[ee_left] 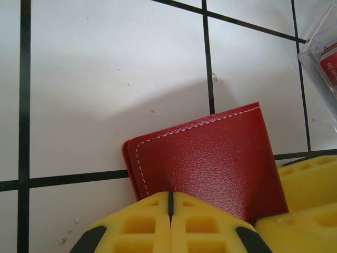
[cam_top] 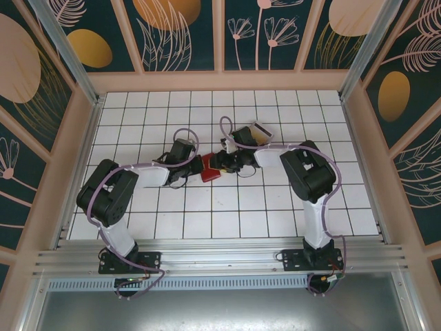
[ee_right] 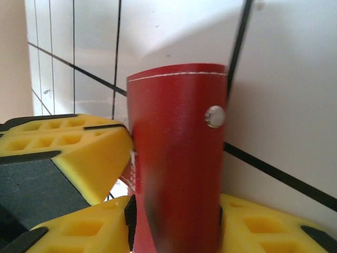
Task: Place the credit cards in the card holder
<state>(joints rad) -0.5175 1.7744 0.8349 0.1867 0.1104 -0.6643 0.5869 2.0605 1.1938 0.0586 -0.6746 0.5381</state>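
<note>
The red card holder (cam_top: 210,170) stands up off the tiled table between my two grippers. In the left wrist view its stitched red cover (ee_left: 210,158) rises just beyond my left gripper (ee_left: 170,211), whose yellow fingers are shut tight together against its near edge. My right gripper (ee_right: 174,221) is closing around a curved flap of the card holder (ee_right: 174,132), which carries a silver snap (ee_right: 215,116). A red credit card (ee_left: 330,66) lies inside the clear box (ee_left: 321,47). From above, the left gripper (cam_top: 196,165) and right gripper (cam_top: 222,164) meet at the wallet.
The clear plastic box (cam_top: 262,129) sits just behind the right gripper. Dark teal walls (cam_top: 83,138) and metal posts ring the white tiled table (cam_top: 207,214). Open tiles lie in front of both grippers.
</note>
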